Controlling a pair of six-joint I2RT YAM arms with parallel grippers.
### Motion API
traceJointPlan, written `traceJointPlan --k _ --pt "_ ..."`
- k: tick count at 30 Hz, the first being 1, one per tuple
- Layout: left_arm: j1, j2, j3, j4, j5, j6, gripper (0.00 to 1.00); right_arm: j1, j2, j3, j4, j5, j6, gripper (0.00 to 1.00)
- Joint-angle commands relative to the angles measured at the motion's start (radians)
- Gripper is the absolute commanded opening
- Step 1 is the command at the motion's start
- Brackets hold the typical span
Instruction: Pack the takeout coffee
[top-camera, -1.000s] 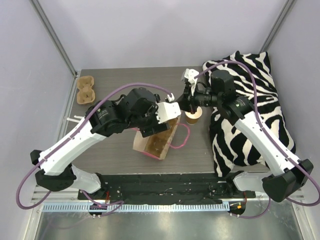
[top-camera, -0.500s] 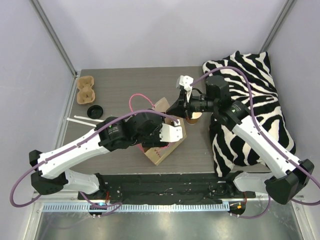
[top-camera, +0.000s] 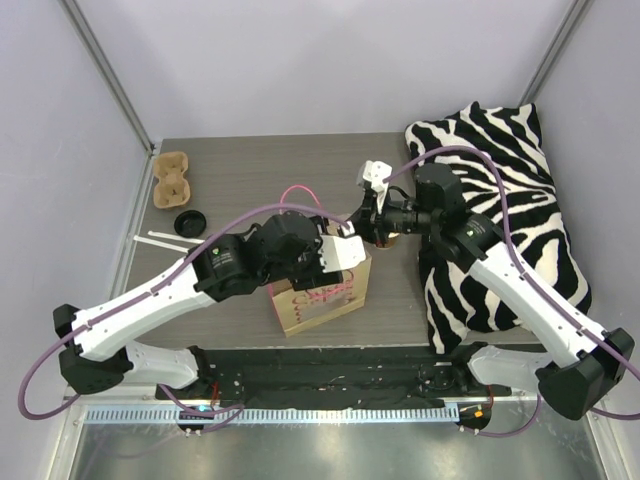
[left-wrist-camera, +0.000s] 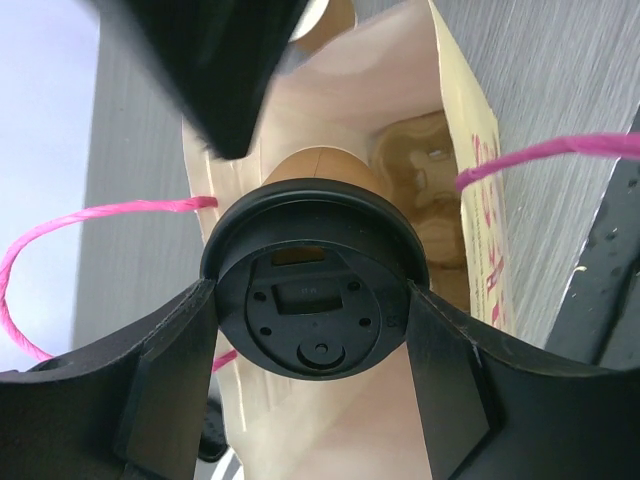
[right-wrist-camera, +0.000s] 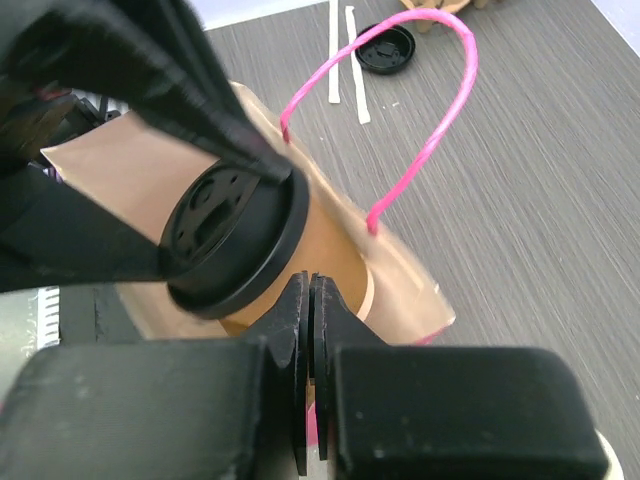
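Top external view: on the desk (top-camera: 250, 165) stands the open paper bag (top-camera: 320, 300), directly below the left fingers (left-wrist-camera: 165, 370). These clamp the black-lidded coffee cup (left-wrist-camera: 315, 290) from both sides, its body down in the bag's mouth. The right fingers (right-wrist-camera: 293, 320) are pressed together just beside the cup, at the bag's rim.

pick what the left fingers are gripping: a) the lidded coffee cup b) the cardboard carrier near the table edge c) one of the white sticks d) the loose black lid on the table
a, the left fingers press on both sides of the lidded coffee cup, held over the open paper bag.
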Motion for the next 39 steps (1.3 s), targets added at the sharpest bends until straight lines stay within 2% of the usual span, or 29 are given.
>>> traceJointPlan --k 1,2,3,7,10,11,14,17,20,26,30,31,33,34,35,36,38,39 --pt "0.067 -0.010 0.011 0.069 0.111 -0.054 0.22 0.007 -0.053 0.002 0.001 0.058 0.025 0.08" --pt "0.073 -0.010 0.012 0.069 0.136 -0.057 0.22 0.007 -0.047 0.016 -0.013 0.076 0.042 0.24" --pt "0.079 -0.008 0.012 0.065 0.165 -0.059 0.22 0.007 -0.041 0.052 -0.028 0.093 0.054 0.29" --pt "0.090 0.001 0.018 0.058 0.200 -0.077 0.22 0.006 0.052 0.184 -0.178 0.139 0.035 0.40" --pt "0.094 0.007 0.026 0.038 0.217 -0.094 0.22 0.004 0.127 0.290 -0.293 0.142 -0.065 0.51" --pt "0.094 0.009 0.028 0.029 0.222 -0.096 0.22 0.007 0.143 0.313 -0.318 0.144 -0.129 0.58" --pt "0.096 0.013 0.025 0.026 0.222 -0.094 0.21 0.006 0.212 0.391 -0.412 0.133 -0.226 0.70" --pt "0.096 0.016 0.020 0.027 0.222 -0.094 0.21 0.006 0.287 0.445 -0.489 0.106 -0.356 0.75" --pt "0.097 0.019 0.019 0.023 0.222 -0.097 0.21 0.004 0.336 0.487 -0.541 0.081 -0.450 0.75" --pt "0.114 0.024 -0.004 0.022 0.222 -0.122 0.21 0.006 0.433 0.546 -0.564 0.035 -0.530 0.72" --pt "0.143 0.029 -0.029 0.030 0.222 -0.137 0.20 0.007 0.476 0.582 -0.597 0.001 -0.553 0.62" --pt "0.148 0.029 -0.034 0.039 0.222 -0.140 0.20 0.007 0.486 0.586 -0.605 -0.019 -0.559 0.50" --pt "0.166 0.029 -0.046 0.050 0.214 -0.149 0.20 0.009 0.490 0.592 -0.621 -0.033 -0.562 0.34" --pt "0.171 0.026 -0.047 0.059 0.204 -0.152 0.20 0.013 0.485 0.594 -0.619 -0.034 -0.562 0.15" --pt "0.176 0.026 -0.055 0.062 0.197 -0.154 0.20 0.015 0.482 0.591 -0.618 -0.031 -0.550 0.06" --pt "0.177 0.021 -0.058 0.070 0.188 -0.152 0.20 0.015 0.476 0.589 -0.595 -0.030 -0.538 0.01" --pt "0.179 0.009 -0.075 0.098 0.165 -0.146 0.20 0.015 0.435 0.550 -0.550 -0.014 -0.466 0.01" --pt "0.177 0.006 -0.081 0.107 0.159 -0.143 0.20 0.015 0.415 0.525 -0.467 -0.004 -0.426 0.01"
